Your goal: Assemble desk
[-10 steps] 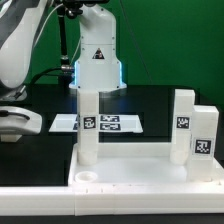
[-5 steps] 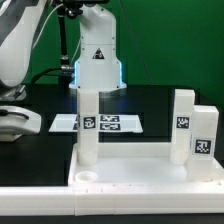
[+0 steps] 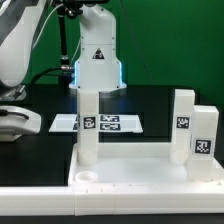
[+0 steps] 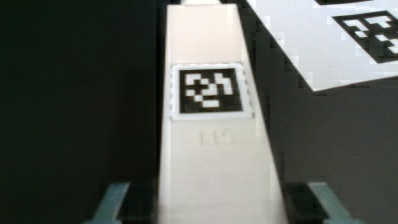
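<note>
**A:** Which step was in hand?

**B:** Picking up a loose leg, I'd judge. The tabletop (image 3: 135,168) lay on the black surface (image 3: 45,150) at the front, and the hand (image 3: 88,92) stood well to the left of the tall leg (image 3: 88,125) at the tabletop's corner on the exterior view's left. In the wrist view the fingers (image 4: 118,200) flanked another, loose leg (image 4: 210,120) on both sides (whether they pressed it or stood just clear, I couldn't tell).

**A:** And the next move?

**B:** Probably lifting the leg off the black surface.

**A:** The count?

**B:** One tabletop, one loose leg, three upright legs: the tall one, plus a second leg (image 3: 183,122) and a third leg (image 3: 204,138) on the exterior view's right. One empty socket (image 3: 88,180) showed in front. One marker board (image 3: 110,123) lay behind.
</note>
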`<action>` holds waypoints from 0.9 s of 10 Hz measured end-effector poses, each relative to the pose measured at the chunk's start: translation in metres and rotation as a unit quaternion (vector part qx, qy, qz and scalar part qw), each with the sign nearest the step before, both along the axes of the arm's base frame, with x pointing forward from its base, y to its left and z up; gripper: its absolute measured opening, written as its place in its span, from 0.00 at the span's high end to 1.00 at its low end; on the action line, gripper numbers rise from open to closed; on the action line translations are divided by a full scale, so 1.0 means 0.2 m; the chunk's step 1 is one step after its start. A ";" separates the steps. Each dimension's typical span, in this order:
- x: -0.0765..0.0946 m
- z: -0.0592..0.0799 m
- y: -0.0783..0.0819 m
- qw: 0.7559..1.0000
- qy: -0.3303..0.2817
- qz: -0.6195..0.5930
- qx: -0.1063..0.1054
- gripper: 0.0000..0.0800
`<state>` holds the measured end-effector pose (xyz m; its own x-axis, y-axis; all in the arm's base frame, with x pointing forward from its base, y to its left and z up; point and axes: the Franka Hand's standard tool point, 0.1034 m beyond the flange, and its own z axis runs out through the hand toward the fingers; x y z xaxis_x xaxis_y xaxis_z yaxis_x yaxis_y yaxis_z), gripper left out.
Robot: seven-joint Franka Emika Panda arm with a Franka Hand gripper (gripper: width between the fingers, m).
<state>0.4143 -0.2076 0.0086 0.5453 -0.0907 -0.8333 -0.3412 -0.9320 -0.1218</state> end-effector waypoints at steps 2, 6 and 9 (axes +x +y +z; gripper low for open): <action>0.15 0.24 0.10 0.999 -0.041 0.017 -0.002 0.64; 0.15 0.27 0.05 0.997 -0.078 0.013 -0.018 0.64; 0.34 0.51 0.13 0.982 -0.179 0.036 -0.043 0.64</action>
